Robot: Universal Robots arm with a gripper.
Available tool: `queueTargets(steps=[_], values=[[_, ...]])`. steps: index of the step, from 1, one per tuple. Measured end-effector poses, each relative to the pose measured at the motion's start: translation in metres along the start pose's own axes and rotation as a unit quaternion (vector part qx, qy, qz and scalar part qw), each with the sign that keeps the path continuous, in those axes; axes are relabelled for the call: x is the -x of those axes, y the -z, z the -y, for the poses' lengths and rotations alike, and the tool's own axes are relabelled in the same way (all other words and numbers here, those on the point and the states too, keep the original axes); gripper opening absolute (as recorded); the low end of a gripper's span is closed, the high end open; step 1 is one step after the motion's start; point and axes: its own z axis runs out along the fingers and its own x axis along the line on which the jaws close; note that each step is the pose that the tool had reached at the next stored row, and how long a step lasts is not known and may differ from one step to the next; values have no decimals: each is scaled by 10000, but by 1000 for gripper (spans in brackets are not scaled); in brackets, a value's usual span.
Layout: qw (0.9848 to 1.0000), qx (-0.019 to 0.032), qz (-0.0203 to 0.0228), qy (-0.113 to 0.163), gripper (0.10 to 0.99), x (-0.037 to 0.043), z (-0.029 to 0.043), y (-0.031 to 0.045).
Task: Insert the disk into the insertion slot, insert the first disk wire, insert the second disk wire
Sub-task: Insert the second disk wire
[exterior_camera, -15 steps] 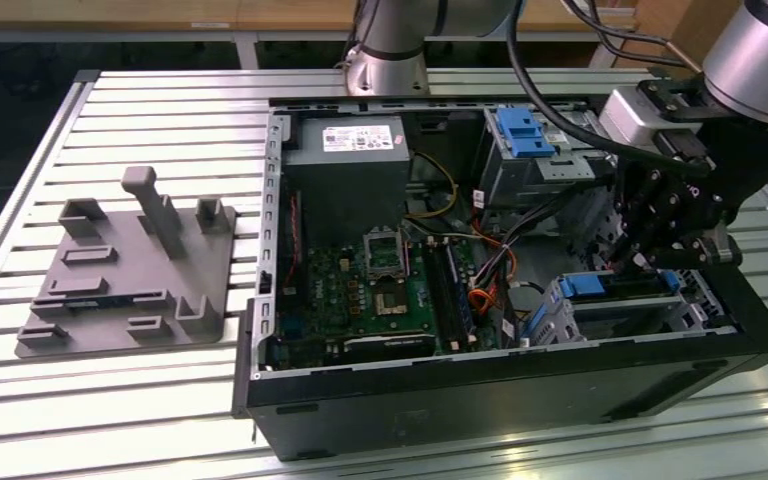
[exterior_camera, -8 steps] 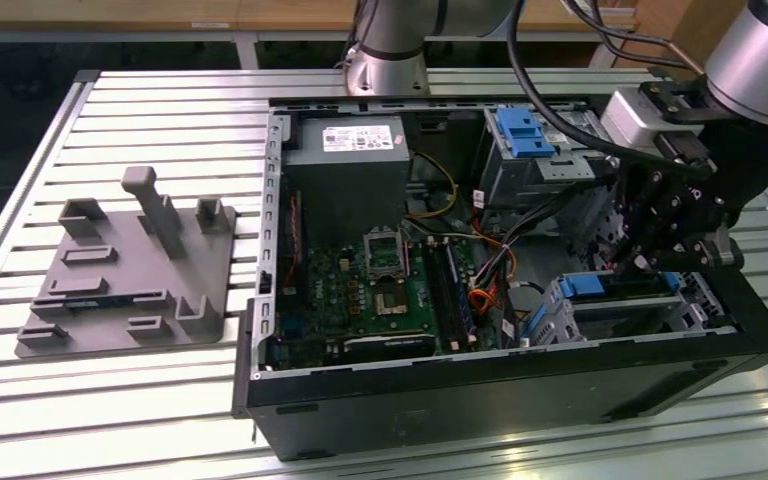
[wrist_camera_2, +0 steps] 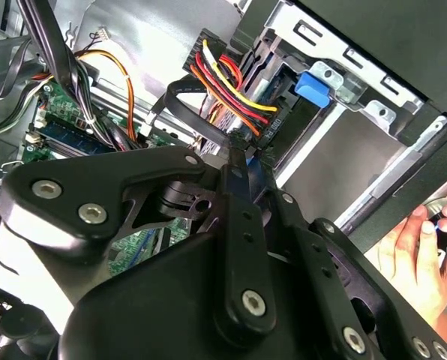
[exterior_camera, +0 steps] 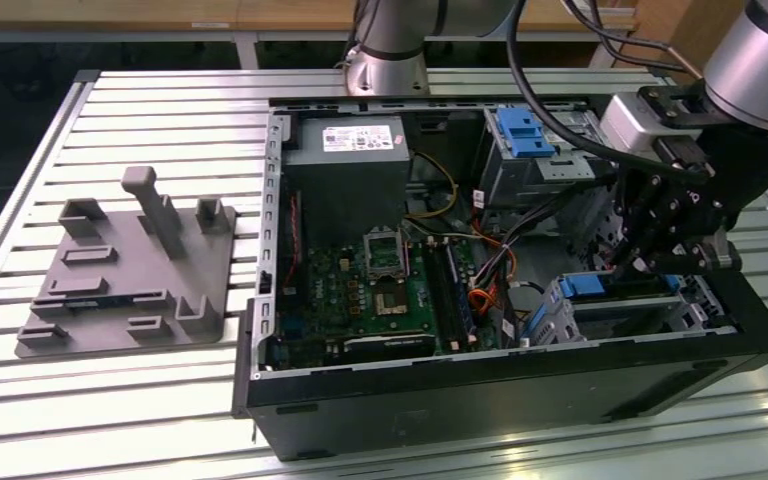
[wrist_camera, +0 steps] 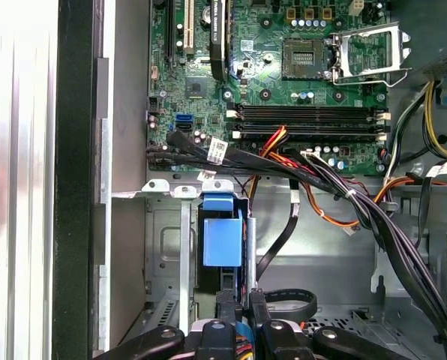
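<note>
Little room around gripper (wrist_camera: 237,300), seemingly closed.

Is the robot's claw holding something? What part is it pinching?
Yes. The gripper pinches the black plug at the end of the flat black cable, by the plug's sides.

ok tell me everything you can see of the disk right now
The disk sits low in the insertion slot near the case's front corner, at the exterior view's right. Only its bright blue plastic carrier edge and a strip of grey body show there; the first wrist view shows the blue carrier tab between grey sheet-metal walls. The tool hovers right above it, and the second wrist view shows a multicoloured wire connector just beyond the fingertips.
</note>
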Motion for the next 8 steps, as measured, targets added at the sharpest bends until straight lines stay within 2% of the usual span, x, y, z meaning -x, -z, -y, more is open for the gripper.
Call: queueTargets(steps=[8], values=[[10000, 9, 0, 0, 196, 0, 1, 3]])
